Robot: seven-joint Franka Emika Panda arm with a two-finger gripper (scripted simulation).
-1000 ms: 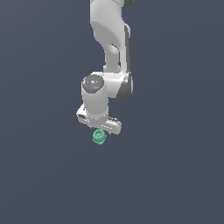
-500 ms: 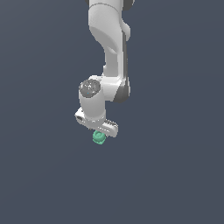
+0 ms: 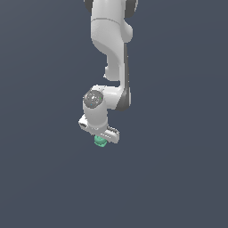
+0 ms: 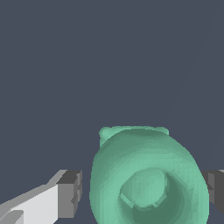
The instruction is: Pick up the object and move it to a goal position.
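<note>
You have the small teal-green lumpy rounded object (image 4: 148,179) sitting between the two fingers of the white robot hand (image 3: 100,139). In the wrist view it nearly fills the space between the dark grey finger pads (image 4: 70,194), and you look straight into its ring-like hollow, with a wider flared rim showing behind it. One pad sits just beside its flank with a thin sliver of background between them; the other pad is at the picture's edge and meets the object's outline. The fingers are open a little wider than the object and do not grip it yet.

In the exterior view, you see only a small teal lump poking out beneath the hand, at the lower end of the white jointed robot arm (image 3: 111,40). The arm comes down from the top of the picture, bends at a rounded joint with a grey circular cap (image 3: 94,98), and ends in the broad crossbar of the hand pointing downward.

Around the object and arm you see only a plain, flat, dark slate-blue background (image 3: 178,156) in both views. No edge or shadow marks a surface under the object, so you cannot tell whether it rests on anything or hangs in the air.
</note>
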